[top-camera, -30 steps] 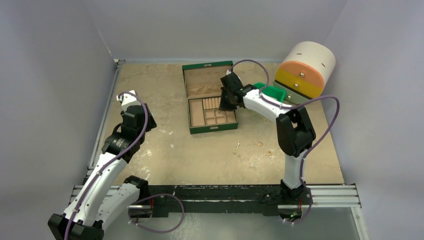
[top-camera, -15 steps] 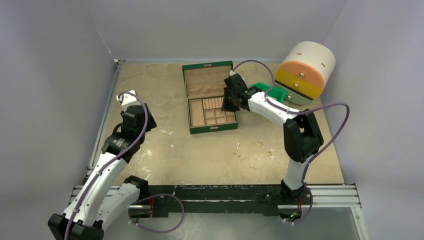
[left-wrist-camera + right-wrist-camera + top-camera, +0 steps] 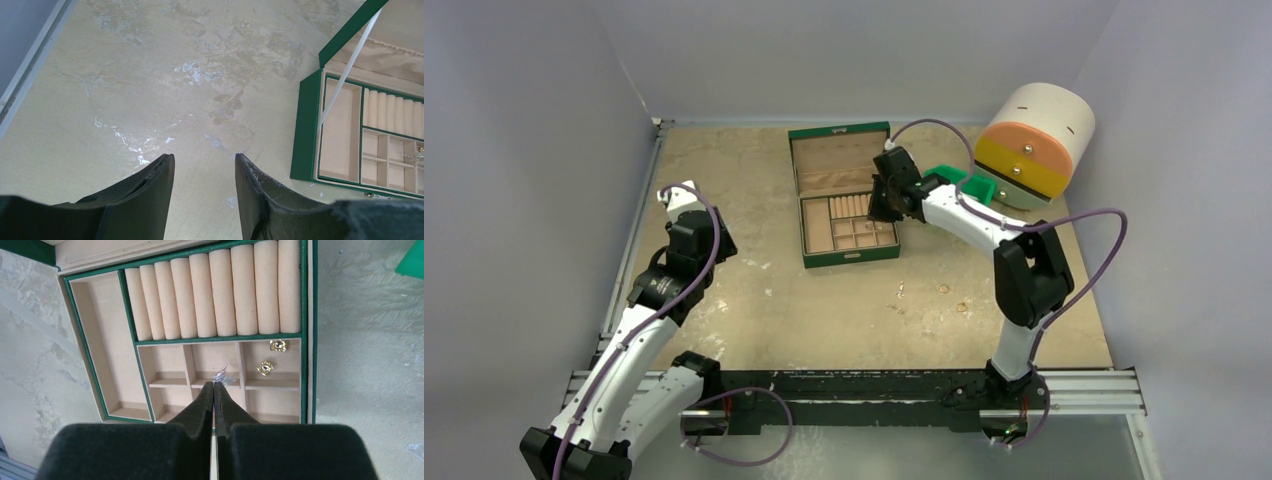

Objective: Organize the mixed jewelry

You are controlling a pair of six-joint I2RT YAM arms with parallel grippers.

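The open green box fills the frame. Left gripper hangs parted over the table. Right gripper is clenched, tips at a silvery trinket in the middle compartment; the trinket's axis is too small to tell. Two gold pieces lie upper right.

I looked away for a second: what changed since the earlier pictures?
The right hand shifted slightly right over the green box, its elbow swinging outward. Its fingers are now shut, with the silvery trinket at their tips. The left hand, open, and the box stayed put.
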